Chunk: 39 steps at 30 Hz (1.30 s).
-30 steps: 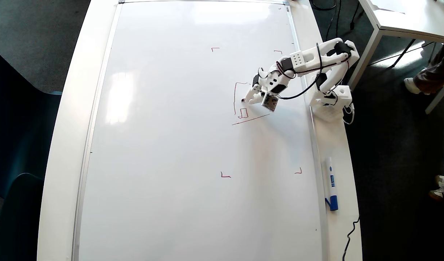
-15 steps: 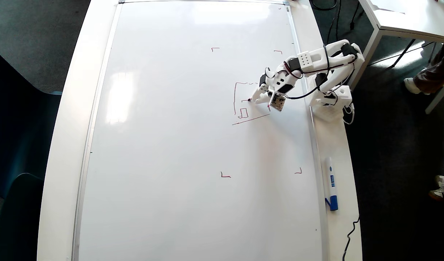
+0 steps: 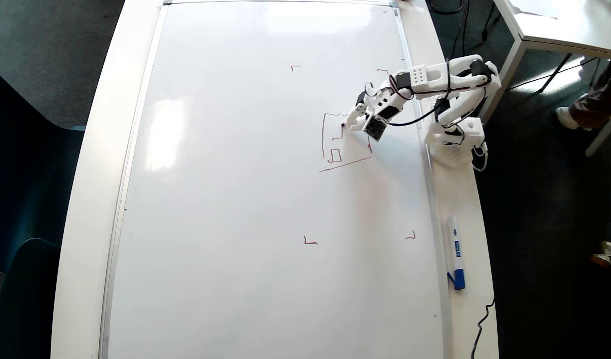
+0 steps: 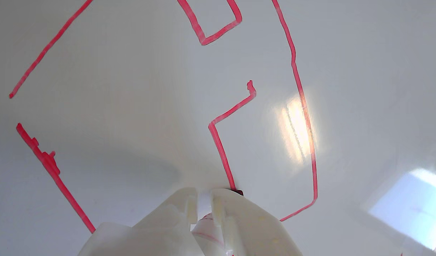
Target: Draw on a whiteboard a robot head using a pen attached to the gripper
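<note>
One claw (image 3: 346,124) is clamped on one pen (image 4: 203,202), its tip touching the whiteboard (image 3: 235,199) at the unfinished robot head (image 3: 333,142). The overhead view adds four red corner marks and one blue-capped marker (image 3: 455,252) well away; the wrist view shows only red strokes.

In the overhead view my gripper (image 3: 347,122) sits on the right part of the whiteboard (image 3: 235,199), its pen (image 4: 203,199) tip touching the robot head (image 3: 333,142) drawing. A spare marker (image 3: 455,252) lies off the board's right edge.
</note>
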Tool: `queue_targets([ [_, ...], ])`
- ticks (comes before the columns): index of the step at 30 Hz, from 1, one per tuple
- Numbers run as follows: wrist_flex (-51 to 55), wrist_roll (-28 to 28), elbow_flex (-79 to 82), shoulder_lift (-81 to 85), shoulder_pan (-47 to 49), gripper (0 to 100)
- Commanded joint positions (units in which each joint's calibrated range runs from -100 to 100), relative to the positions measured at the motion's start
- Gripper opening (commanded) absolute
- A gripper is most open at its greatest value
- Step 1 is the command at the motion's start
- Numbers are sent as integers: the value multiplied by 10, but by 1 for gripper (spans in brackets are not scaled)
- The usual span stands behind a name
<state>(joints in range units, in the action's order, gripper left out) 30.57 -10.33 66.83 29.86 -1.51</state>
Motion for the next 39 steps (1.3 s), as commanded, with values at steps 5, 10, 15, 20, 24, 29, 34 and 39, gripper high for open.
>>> queue_targets([
  [5, -3, 4, -6, 15, -12, 1],
  [10, -10, 2, -10, 10, -10, 1],
  [15, -11, -1, -70, -65, -9, 1],
  [20, -11, -1, -115, -116, -2, 1],
  [24, -11, -2, -125, -124, 1, 1],
  [29, -11, -1, -126, -125, 1, 1],
  [34, -11, -2, -128, -124, 28, 1],
  [39, -18, -2, -130, -125, 46, 1],
])
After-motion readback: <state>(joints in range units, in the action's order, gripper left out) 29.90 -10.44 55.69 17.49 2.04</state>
